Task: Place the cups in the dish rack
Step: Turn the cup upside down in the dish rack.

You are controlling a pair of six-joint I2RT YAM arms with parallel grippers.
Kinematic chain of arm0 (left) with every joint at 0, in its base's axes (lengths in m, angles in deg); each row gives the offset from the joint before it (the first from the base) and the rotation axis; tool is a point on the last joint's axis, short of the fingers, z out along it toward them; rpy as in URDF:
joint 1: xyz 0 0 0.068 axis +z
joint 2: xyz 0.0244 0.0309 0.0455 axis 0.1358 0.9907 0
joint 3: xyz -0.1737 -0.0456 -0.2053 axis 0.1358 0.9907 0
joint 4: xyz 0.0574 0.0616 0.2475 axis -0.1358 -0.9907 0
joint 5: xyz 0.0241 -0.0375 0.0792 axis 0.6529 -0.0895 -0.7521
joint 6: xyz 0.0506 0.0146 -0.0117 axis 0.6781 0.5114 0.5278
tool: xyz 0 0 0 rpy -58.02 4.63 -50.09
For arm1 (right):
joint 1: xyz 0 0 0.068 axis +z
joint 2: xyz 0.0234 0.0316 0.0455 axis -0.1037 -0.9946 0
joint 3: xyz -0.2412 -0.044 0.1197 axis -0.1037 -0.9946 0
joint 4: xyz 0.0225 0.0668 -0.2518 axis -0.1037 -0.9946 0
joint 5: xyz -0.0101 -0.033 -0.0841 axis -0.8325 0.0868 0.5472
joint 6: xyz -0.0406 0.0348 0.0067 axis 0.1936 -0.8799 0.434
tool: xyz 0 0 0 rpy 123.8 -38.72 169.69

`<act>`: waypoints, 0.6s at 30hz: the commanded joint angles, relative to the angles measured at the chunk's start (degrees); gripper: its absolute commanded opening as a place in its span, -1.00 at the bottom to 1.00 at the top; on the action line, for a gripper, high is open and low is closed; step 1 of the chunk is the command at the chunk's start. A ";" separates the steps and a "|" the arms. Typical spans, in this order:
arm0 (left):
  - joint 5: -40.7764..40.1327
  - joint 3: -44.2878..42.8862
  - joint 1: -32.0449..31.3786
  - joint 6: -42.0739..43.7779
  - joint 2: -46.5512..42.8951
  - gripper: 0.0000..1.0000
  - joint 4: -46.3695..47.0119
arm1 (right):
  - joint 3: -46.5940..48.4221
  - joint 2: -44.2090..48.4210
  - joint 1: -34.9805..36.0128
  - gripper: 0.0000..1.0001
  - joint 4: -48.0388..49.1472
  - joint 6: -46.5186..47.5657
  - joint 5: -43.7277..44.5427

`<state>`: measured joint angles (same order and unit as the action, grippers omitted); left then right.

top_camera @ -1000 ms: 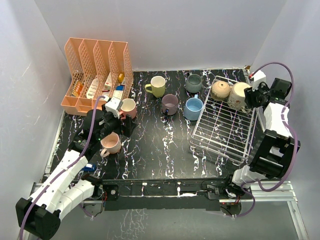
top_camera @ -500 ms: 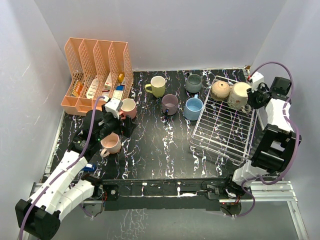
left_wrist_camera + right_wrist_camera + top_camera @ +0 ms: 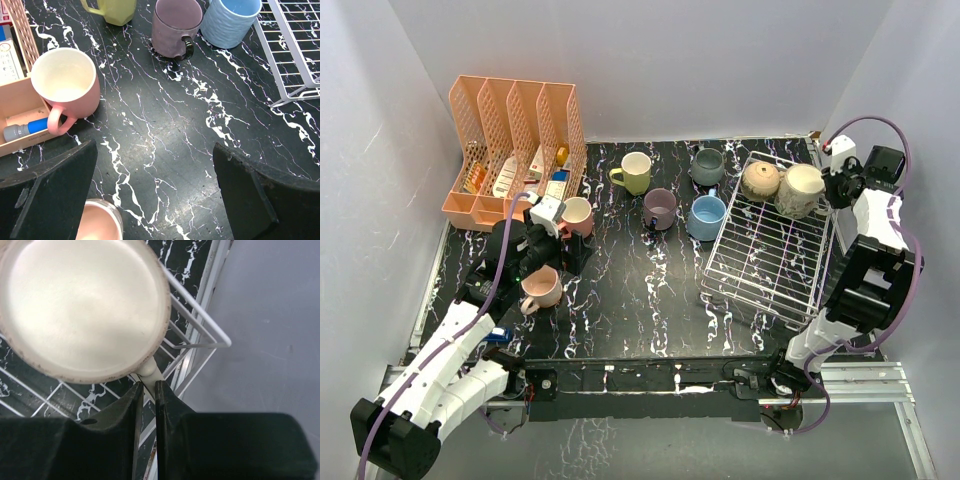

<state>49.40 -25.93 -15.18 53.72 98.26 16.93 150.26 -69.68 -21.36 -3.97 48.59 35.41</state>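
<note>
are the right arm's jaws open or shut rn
Shut. The right gripper has its jaws closed beside the thin handle of the cream mug, with almost no gap between them, over the dish rack.

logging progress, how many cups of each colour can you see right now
pink cups: 2
yellow-green cup: 1
grey cup: 1
mauve cup: 1
light blue cup: 1
tan cup: 1
cream cup: 1
total: 8 in view
</note>
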 commanded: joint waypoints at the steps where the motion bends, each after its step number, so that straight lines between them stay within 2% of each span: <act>1: 0.57 0.03 0.39 0.73 -0.62 0.95 -0.20 | 3.00 -2.99 0.20 -0.63 2.90 -2.56 2.51; 8: -0.05 0.14 0.39 0.78 -0.71 0.95 -0.22 | 6.10 -4.34 0.28 -0.58 0.97 -4.29 0.51; 12: 0.01 0.22 0.39 0.78 -0.63 0.95 -0.03 | 5.57 -0.54 0.22 -0.41 -0.30 -4.26 -2.40; 18: -0.05 0.20 0.39 0.80 -0.49 0.95 -0.05 | 4.69 5.10 0.25 -0.20 -4.24 -3.55 -11.86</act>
<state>49.38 -25.88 -15.18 53.92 98.26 16.56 154.07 -71.13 -21.55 -6.75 45.31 32.63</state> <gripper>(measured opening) 0.972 0.386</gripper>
